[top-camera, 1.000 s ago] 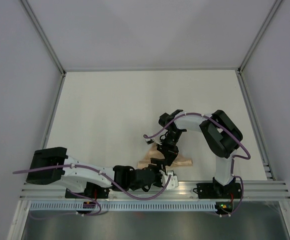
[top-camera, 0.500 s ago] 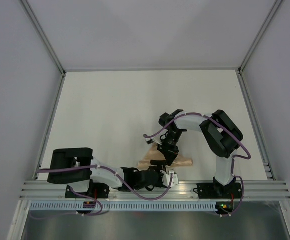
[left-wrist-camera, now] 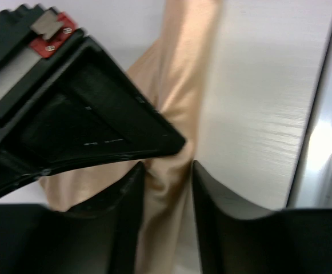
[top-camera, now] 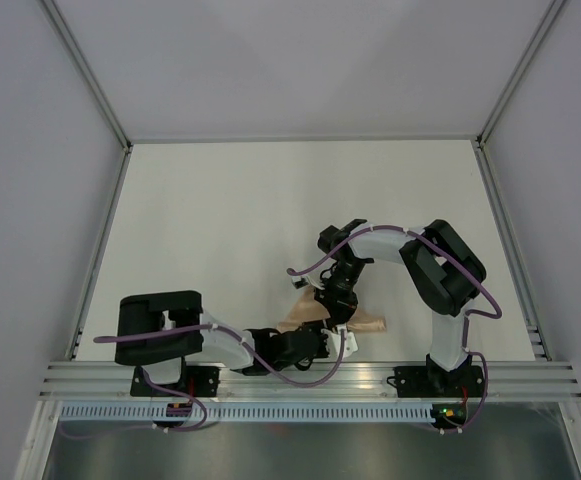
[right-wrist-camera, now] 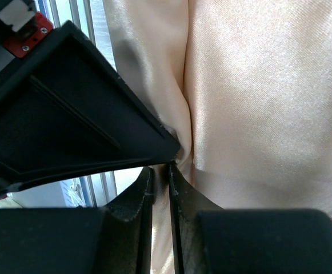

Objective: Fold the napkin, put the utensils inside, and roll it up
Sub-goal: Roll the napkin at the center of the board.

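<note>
Folding is the step in hand: the napkin (top-camera: 365, 322) lies bunched on the counter (top-camera: 220, 220) near its front edge, between both arms. The right gripper (right-wrist-camera: 160, 168) is clenched on a cloth fold. The left gripper (left-wrist-camera: 166, 171) has a fold between its jaws; whether they press it, I cannot tell. The next move probably calls for spreading the cloth flat. No utensils and no container show.

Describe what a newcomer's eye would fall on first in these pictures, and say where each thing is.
The light orange-tan napkin stands out, bunched by the near edge of the white table. In the right wrist view the right arm's fingers pinch a fold of it; in the left wrist view the left arm's fingers stand apart with a strand of cloth between them.
</note>
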